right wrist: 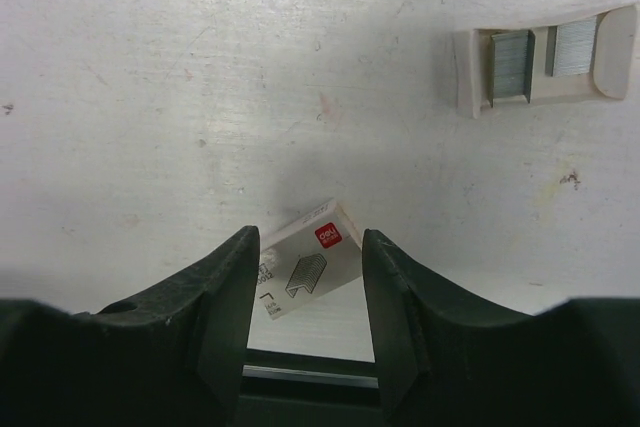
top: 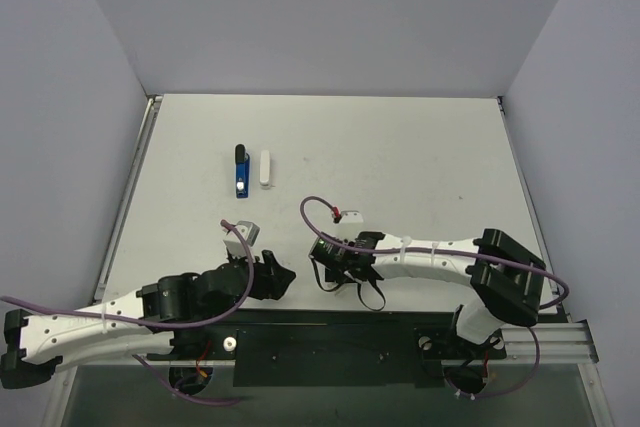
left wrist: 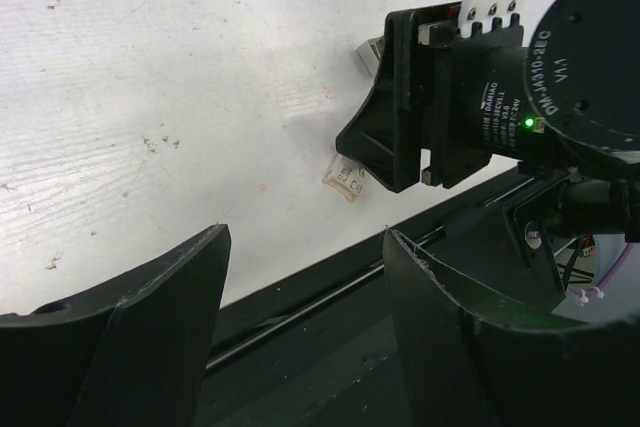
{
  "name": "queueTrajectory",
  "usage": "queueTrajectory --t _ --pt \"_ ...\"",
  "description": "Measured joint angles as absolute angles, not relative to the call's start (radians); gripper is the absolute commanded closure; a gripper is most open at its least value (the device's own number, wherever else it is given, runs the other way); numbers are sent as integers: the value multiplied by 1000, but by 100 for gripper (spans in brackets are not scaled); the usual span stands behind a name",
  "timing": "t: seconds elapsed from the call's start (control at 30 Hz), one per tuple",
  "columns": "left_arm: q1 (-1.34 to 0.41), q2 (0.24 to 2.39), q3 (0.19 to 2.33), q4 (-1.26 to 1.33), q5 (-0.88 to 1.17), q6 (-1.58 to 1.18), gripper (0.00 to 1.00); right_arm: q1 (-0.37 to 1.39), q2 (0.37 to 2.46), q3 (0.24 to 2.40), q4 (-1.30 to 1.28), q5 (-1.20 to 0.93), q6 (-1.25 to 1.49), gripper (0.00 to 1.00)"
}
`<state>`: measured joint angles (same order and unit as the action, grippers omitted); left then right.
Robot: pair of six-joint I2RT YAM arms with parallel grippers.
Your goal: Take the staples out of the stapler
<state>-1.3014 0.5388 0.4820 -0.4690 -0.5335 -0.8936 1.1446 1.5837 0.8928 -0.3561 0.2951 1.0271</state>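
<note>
The stapler (top: 241,172) is seen lying on the worktop (top: 400,147), well apart from both arms, with a slim white object (top: 265,167) just beside it; being small, it could be nudged away rather than gripped. The right gripper (right wrist: 308,247) is part open at a staple box (right wrist: 305,269), which could slip; the left gripper (left wrist: 305,242) is spread, empty. Counted: one stapler, one tray, two staple strips (right wrist: 512,67), one box, two grippers.

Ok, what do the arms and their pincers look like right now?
Both the left arm and right arm have white links with black joints, a purple cable looping along each. The left pincer and right pincer have matte black wedge fingers. The right wrist motor carries white lettering and a green light.
</note>
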Motion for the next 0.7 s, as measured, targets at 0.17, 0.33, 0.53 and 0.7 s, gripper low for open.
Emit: queueTrajectory --t 0.17,0.33,0.53,0.7 --pt "-1301 560 482 -468 -533 -896 27 1168 1552 873 -352 282 1069 56" --pt "-1301 580 482 -468 -533 -896 27 1197 1525 865 -351 276 1091 55" --pt "-1301 618 482 -462 -530 -898 27 1164 1377 862 -383 299 1080 55" --pt "-1301 675 482 -431 -509 -899 35 998 1223 813 -413 318 1008 55"
